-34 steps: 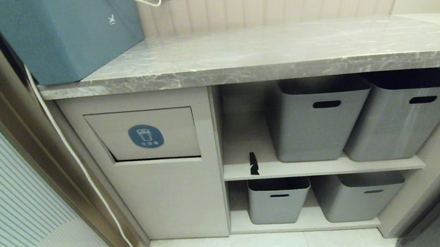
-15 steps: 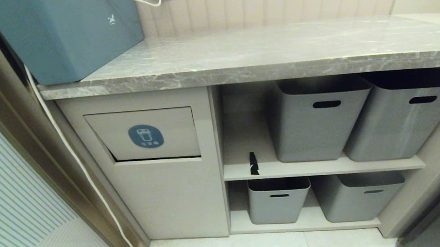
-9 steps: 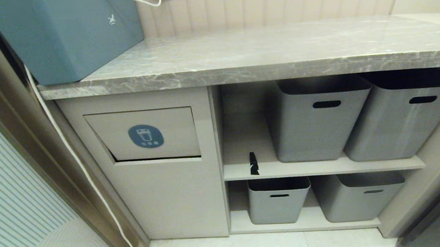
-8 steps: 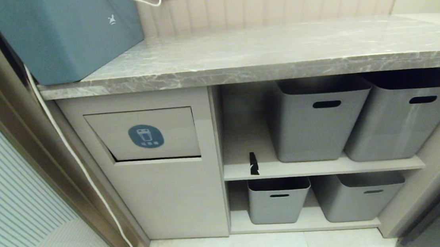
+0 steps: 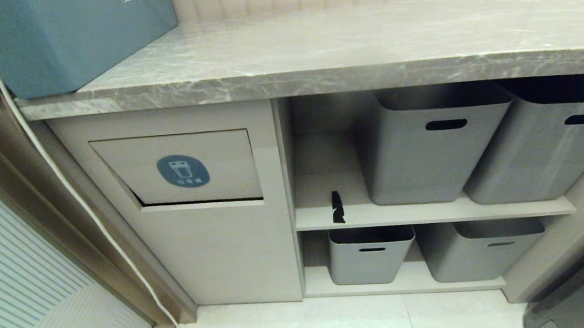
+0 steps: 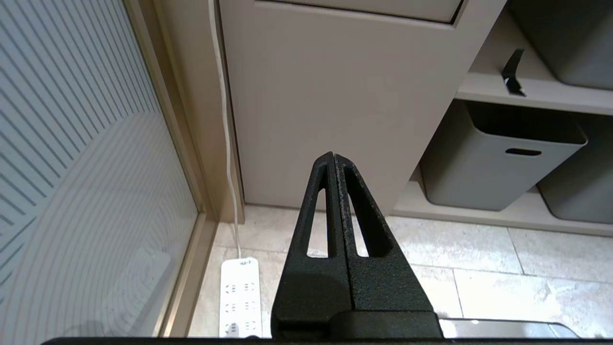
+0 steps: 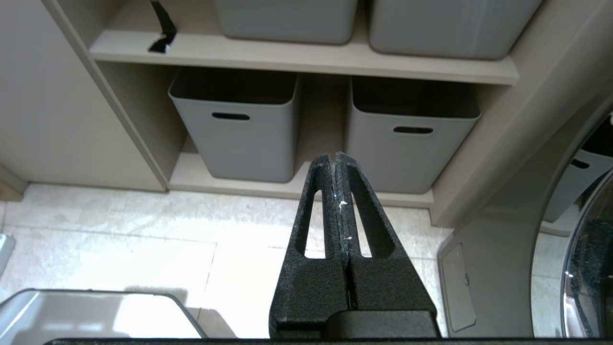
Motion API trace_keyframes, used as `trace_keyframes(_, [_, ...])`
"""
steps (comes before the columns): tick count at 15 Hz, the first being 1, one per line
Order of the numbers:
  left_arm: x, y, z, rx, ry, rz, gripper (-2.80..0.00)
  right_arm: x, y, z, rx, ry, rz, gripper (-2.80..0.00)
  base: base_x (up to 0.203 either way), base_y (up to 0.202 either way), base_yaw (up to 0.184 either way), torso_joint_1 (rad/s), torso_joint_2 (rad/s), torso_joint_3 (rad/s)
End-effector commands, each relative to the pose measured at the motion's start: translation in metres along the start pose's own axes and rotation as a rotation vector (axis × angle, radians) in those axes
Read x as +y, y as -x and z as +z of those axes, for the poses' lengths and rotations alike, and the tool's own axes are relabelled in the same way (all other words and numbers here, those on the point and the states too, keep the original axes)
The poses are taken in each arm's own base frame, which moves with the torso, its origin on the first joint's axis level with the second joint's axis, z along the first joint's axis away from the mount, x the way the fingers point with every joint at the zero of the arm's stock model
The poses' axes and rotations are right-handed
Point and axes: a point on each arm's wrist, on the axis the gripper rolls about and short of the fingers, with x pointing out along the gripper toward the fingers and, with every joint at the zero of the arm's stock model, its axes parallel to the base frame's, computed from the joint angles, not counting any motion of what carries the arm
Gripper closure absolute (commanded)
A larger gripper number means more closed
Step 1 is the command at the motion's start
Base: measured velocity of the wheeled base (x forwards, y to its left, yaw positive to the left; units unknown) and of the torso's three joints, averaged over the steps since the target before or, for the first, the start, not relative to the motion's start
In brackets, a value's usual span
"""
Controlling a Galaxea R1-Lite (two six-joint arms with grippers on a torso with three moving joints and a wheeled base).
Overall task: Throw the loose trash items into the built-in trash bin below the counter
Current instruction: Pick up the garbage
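Observation:
One piece of loose trash, a small black wrapper-like scrap, stands on the upper shelf's front edge, just right of the cabinet wall; both wrist views catch the scrap. The built-in trash bin is a beige flap with a round blue sticker under the grey marble counter; a dark gap runs along its lower edge. My left gripper hangs shut and empty low before the cabinet front. My right gripper is shut and empty before the lower tubs. Neither arm appears in the head view.
Grey storage tubs fill the upper shelf and the lower shelf. A blue-grey appliance sits on the counter's left end, its white cable dropping to a power strip on the floor. A striped glass door stands at left.
The whole head view has shifted: the camera now looks lower, showing more floor and less wall. Nothing in the scene has moved.

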Motion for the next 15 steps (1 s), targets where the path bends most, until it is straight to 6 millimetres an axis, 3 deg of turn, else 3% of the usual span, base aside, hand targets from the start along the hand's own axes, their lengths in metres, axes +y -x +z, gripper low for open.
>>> trace_keyframes(1, [0.0,0.0,0.0,0.004,0.001,-0.001,0.0,0.0,0.0,0.0,0.002,-0.002,0.0,0.0,0.0,0.0,0.0,0.002,0.0,-0.197])
trace_keyframes(9, [0.0,0.0,0.0,0.002,0.006,0.001,0.0,0.0,0.001,0.002,-0.008,-0.03,-0.007,0.0,0.0,0.0,0.0,0.003,0.0,-0.195])
trace_keyframes(13, [0.0,0.0,0.0,0.002,0.006,0.001,0.0,0.001,0.007,0.056,-0.058,-0.027,0.085,0.0,0.0,0.0,0.0,0.002,0.0,-0.07])
trace_keyframes(14, [0.0,0.0,0.0,0.002,0.006,0.001,0.0,0.001,0.002,0.072,-0.034,-0.027,0.117,-0.95,0.0,0.0,0.0,0.0,0.0,0.0])
trace_keyframes(15, [0.0,0.0,0.0,0.003,0.006,0.001,0.0,0.002,-0.006,0.084,-0.011,-0.026,0.151,-2.8,0.0,0.0,0.0,0.0,0.0,0.0])
